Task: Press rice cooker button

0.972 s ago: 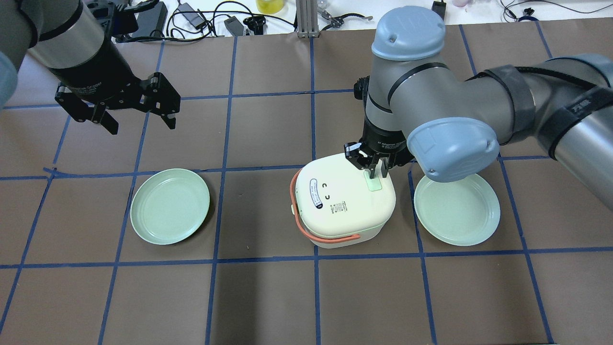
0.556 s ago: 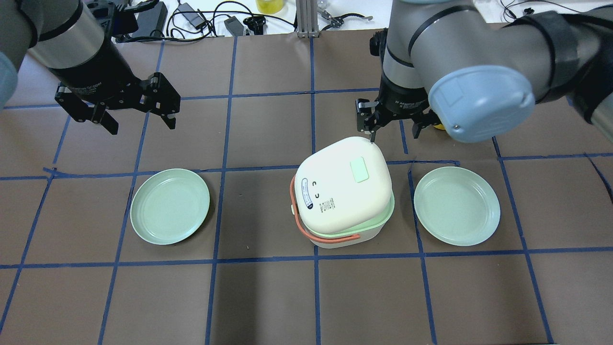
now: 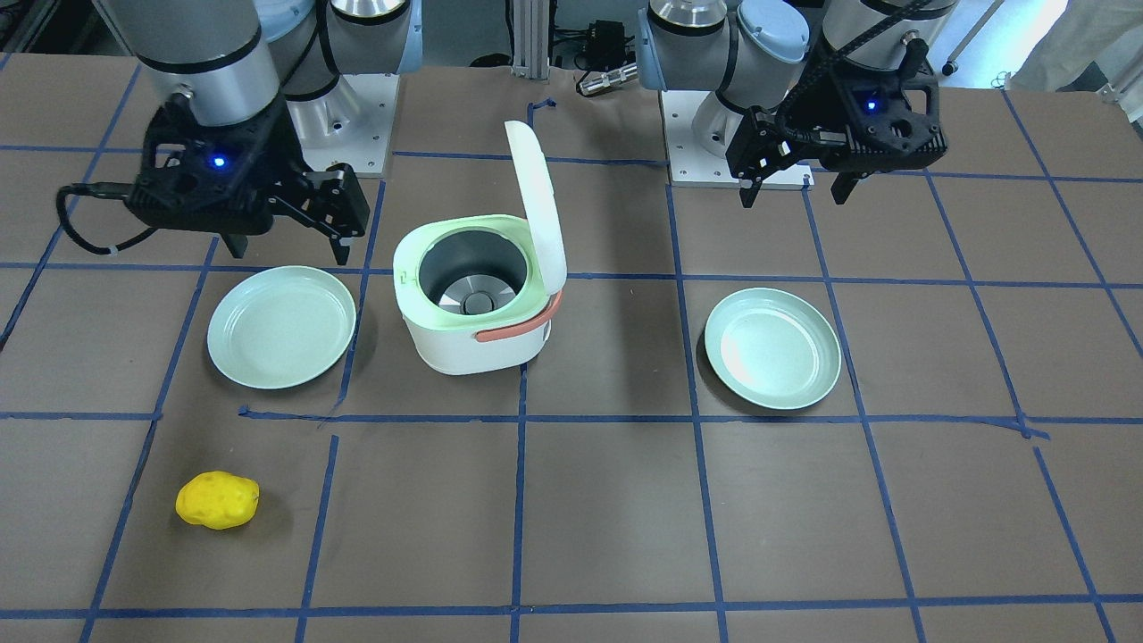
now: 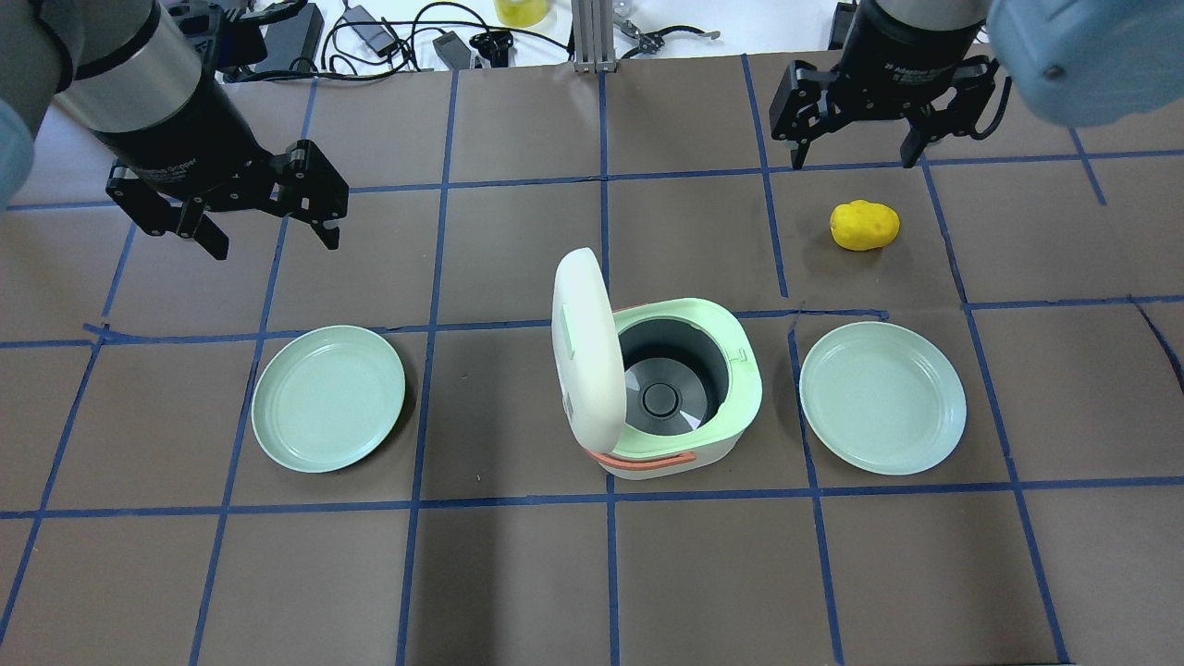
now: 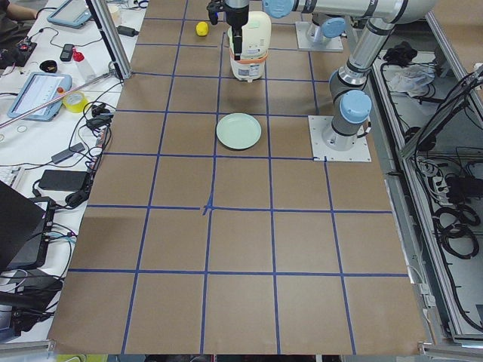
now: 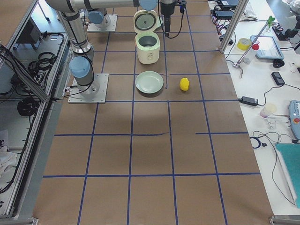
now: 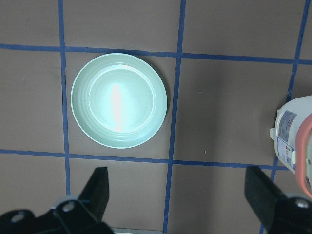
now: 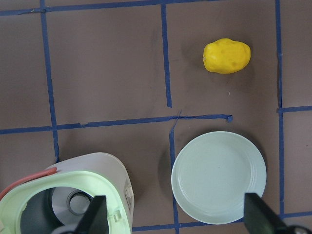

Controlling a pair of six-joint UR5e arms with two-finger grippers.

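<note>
The rice cooker (image 4: 731, 407) stands on the brown, blue-taped surface (image 4: 518, 573) at its middle, between 2 pale green plates, touching neither. Its white lid (image 4: 583, 356) is swung up and stands nearly upright on the side toward the robot's left, so the grey inner well (image 4: 661, 370) and the round plate at its bottom are open to view, ringed by a light green rim. The orange handle (image 4: 647, 458) lies folded down along the side toward the robot's left. With the lid's outer face seen only edge-on, the button cannot be made out. The left plate (image 4: 328, 398) lies well apart from the cooker on the robot's left; the right plate (image 4: 881, 398) lies near it on the robot's right. A yellow, potato-shaped lump (image 4: 864, 225) rests on the surface beyond the right plate, farther from the robot and apart from it. The left fingers (image 4: 326, 222) hang high above the left plate, spread wide and grasping nothing; the left wrist view looks straight down on that plate, with the cooker's wall at its right edge. The right fingers (image 4: 794, 139) hang high near the right plate, short of the yellow lump, likewise spread wide and released; the right wrist view takes in the lump, the right plate and a corner of the uncovered cooker.
</note>
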